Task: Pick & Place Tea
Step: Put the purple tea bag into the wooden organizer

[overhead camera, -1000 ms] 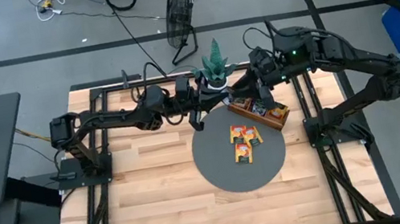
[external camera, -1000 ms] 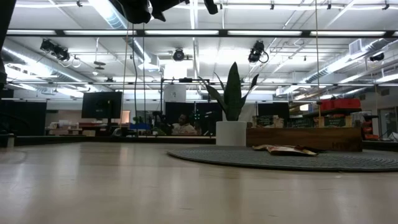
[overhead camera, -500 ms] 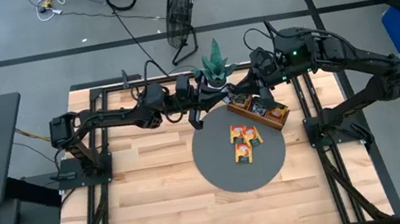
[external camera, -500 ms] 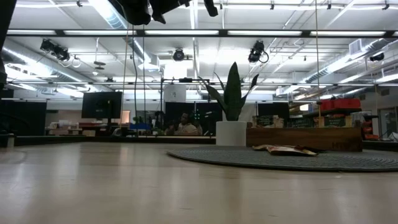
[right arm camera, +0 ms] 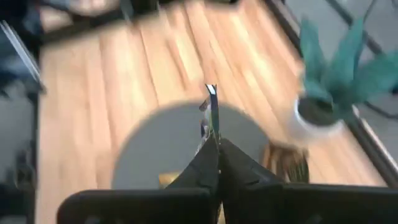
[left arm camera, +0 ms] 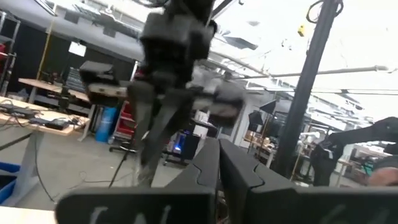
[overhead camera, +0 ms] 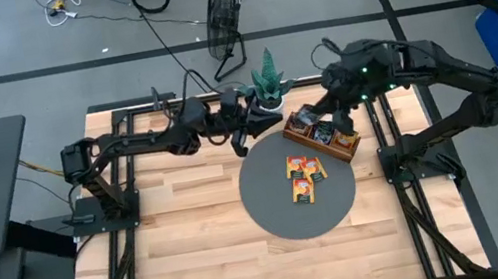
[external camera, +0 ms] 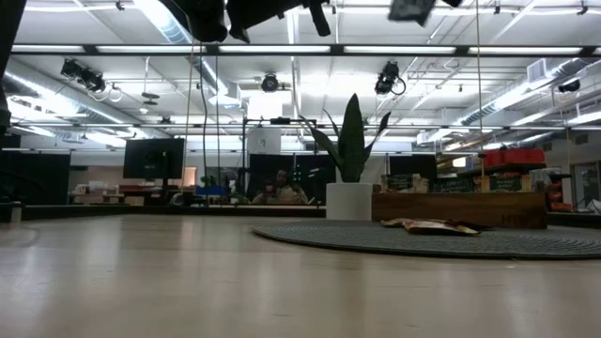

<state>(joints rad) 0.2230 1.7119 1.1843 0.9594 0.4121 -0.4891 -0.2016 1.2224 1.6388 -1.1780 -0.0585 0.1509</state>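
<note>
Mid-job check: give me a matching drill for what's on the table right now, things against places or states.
Things:
1 potted plant
2 orange sachets
3 left gripper
4 right gripper

States:
a shut, holding nothing
b lying flat on the grey round mat
c shut on a thin sachet, above the wooden tray
d standing at the table's far edge

Pairs: 1-d, 2-b, 3-a, 4-c
</note>
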